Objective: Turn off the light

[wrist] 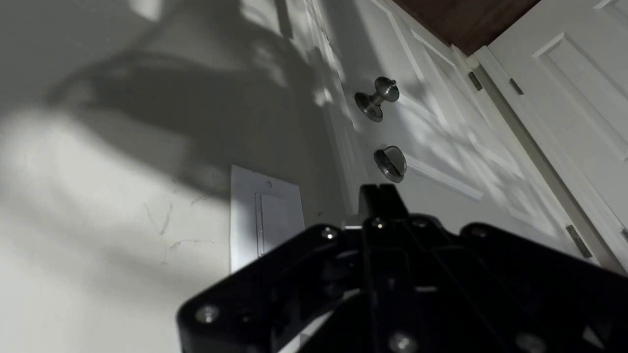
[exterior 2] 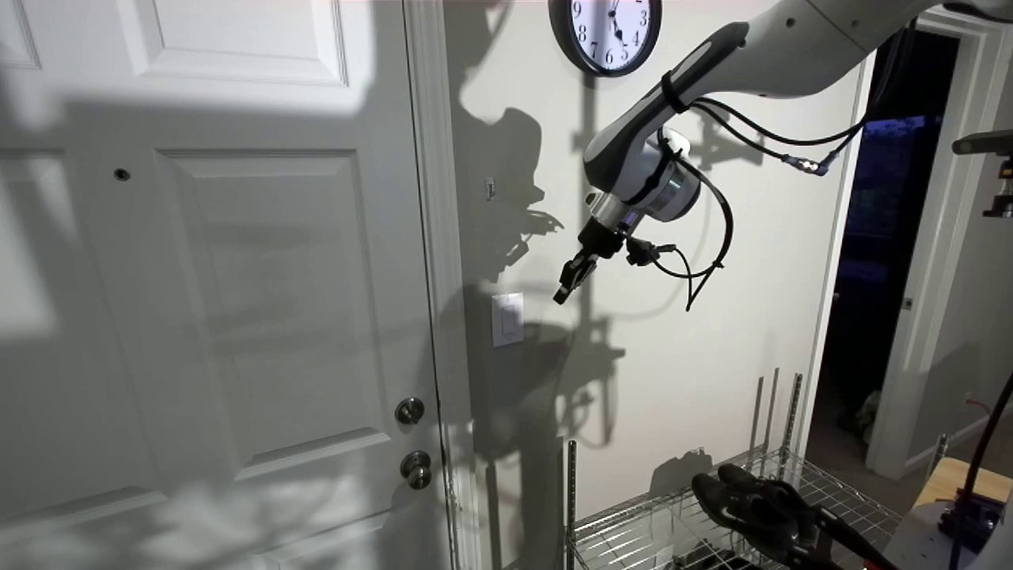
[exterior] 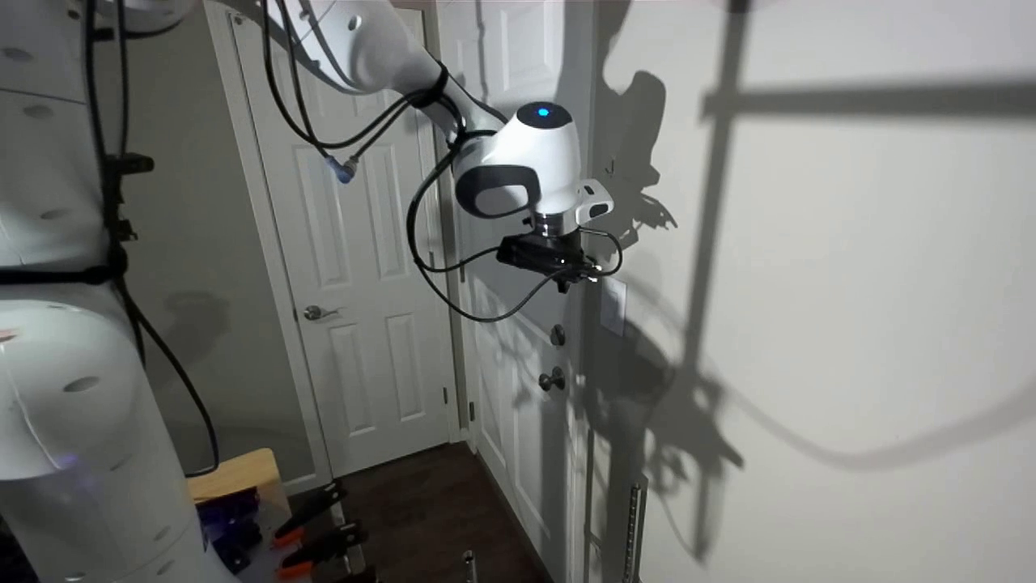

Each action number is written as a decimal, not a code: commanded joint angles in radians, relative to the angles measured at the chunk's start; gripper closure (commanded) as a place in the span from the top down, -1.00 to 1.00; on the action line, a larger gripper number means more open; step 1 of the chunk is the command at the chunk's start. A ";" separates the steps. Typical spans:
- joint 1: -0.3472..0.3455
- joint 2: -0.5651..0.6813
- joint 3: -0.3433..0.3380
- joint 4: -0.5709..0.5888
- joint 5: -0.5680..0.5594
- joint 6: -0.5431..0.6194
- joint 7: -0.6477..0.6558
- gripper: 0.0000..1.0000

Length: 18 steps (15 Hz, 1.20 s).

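The light switch is a white wall plate with a flat rocker. It is on the pale wall beside the door frame in both exterior views (exterior: 613, 308) (exterior 2: 508, 320). In the wrist view the switch (wrist: 278, 215) is left of my fingers, its lower part hidden behind the gripper's linkage. My black gripper (exterior 2: 560, 296) points down and toward the wall, slightly above the switch and apart from it. In the wrist view the fingertips (wrist: 379, 188) are together with nothing between them. In an exterior view the gripper (exterior: 563, 286) is close to the switch plate's upper left.
A white door with a round knob (exterior 2: 415, 469) and a deadbolt (exterior 2: 409, 411) stands beside the switch. A wall clock (exterior 2: 608, 32) hangs above. A wire shelf (exterior 2: 617, 546) holding black clamps (exterior 2: 760, 507) stands below the arm. Cables (exterior: 486, 320) loop around the wrist.
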 commanded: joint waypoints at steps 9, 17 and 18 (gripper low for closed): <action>-0.029 0.186 0.042 0.155 0.252 -0.024 -0.265 -0.96; 0.022 0.259 0.051 0.180 0.189 0.035 -0.222 -0.96; 0.033 0.265 0.048 0.181 0.180 0.049 -0.216 -0.96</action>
